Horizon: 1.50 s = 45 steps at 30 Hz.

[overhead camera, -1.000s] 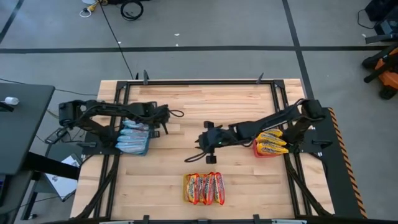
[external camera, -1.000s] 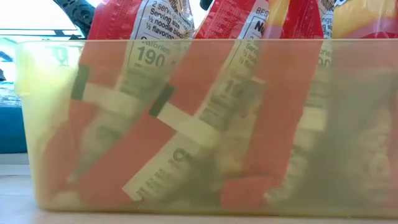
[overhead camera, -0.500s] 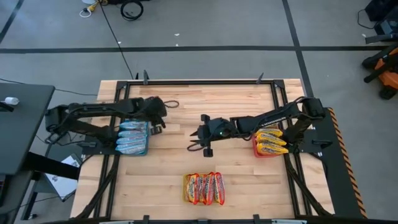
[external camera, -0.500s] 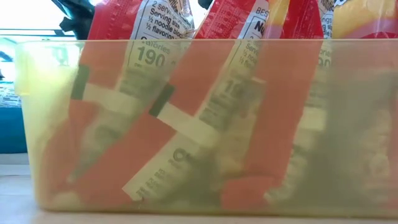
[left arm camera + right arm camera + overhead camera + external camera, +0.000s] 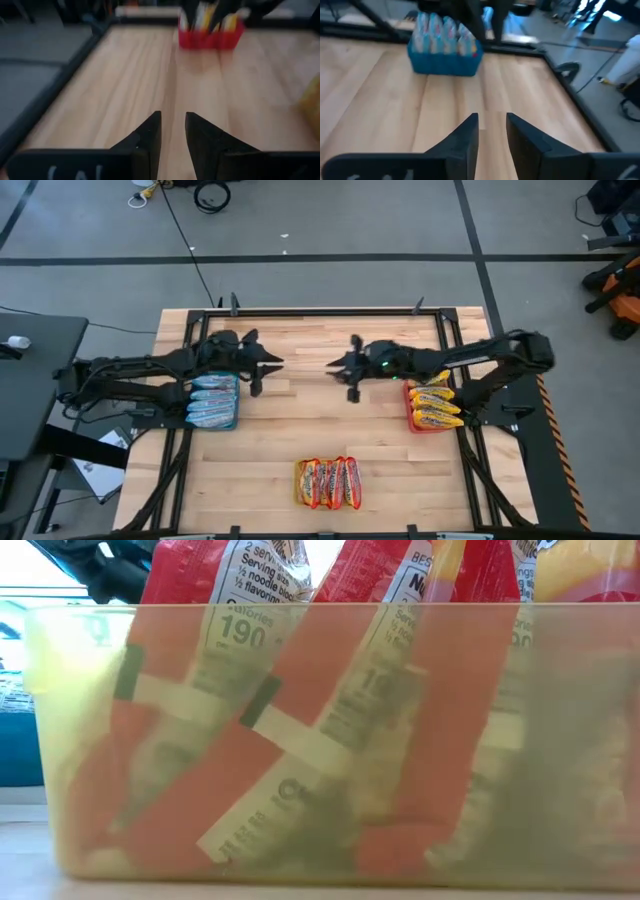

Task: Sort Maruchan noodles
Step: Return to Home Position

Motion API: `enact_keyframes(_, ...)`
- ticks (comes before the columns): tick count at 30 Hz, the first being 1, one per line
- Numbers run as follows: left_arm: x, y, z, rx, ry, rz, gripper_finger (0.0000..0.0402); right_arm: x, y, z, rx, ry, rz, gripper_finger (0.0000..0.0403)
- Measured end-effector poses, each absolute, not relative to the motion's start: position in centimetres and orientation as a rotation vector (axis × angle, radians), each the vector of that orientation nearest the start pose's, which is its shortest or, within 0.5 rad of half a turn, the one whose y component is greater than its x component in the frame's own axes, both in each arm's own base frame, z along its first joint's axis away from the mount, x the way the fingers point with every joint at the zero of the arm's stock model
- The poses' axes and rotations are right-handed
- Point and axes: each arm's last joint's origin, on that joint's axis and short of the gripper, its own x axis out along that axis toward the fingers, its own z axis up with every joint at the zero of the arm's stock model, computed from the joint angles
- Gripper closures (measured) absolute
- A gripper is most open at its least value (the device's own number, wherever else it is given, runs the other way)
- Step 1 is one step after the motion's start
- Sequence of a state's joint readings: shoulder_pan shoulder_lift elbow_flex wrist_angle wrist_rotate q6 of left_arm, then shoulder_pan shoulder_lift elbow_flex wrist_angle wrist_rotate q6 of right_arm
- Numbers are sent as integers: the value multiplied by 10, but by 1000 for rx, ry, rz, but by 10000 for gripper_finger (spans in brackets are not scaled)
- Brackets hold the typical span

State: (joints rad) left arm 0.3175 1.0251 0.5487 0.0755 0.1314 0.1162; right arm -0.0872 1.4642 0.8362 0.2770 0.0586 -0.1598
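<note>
Grey floor (image 5: 330, 240) lies all round the wood table (image 5: 320, 330) in the high view. The noodles are all in bins. The silvery-blue packs (image 5: 213, 398) sit in a blue bin (image 5: 214, 426) by the table's left edge. The yellow packs (image 5: 437, 408) sit in a red bin (image 5: 411, 418) by its right edge. The red-orange packs (image 5: 330, 483) sit in a yellow bin (image 5: 298, 485) by the middle of the edge at the picture's bottom. The left gripper (image 5: 268, 364) and the right gripper (image 5: 338, 366) hang over the middle of the table. They face each other with a gap between them, and both are empty.

In the low view the yellow bin's see-through wall (image 5: 60, 740) fills the picture. The red-orange packs (image 5: 330, 580) stand leaning inside it, with their tops poking over the rim.

In the left wrist view the left gripper's fingers (image 5: 147, 137) are a little apart, with bare wood showing between them. The red bin (image 5: 210, 41) is far across the table.

In the right wrist view the right gripper's fingers (image 5: 465, 140) are a little apart too and hold nothing. The blue bin (image 5: 445, 62) is far off.

The packs look light, with a slippery, crinkly wrap. The noodle block inside would likely crack if squeezed hard. A soft pinch on the flat faces, near a top that sticks up, looks best.
</note>
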Motion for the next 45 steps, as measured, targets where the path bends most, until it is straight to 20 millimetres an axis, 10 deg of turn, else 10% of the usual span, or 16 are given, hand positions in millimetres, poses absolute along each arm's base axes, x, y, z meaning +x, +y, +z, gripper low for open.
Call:
enact_keyframes(7, 182, 56, 264, 75, 223, 164, 308, 253, -34, 249, -118, 276, -169, 335)
enact_keyframes(20, 125, 31, 252, 57, 12, 193, 308, 154, 13, 255, -15, 92, -163, 387)
enact_keyframes(45, 94, -3, 195, 57, -105, 122, 309, 73, 9, 226, 137, 8, -17, 395)
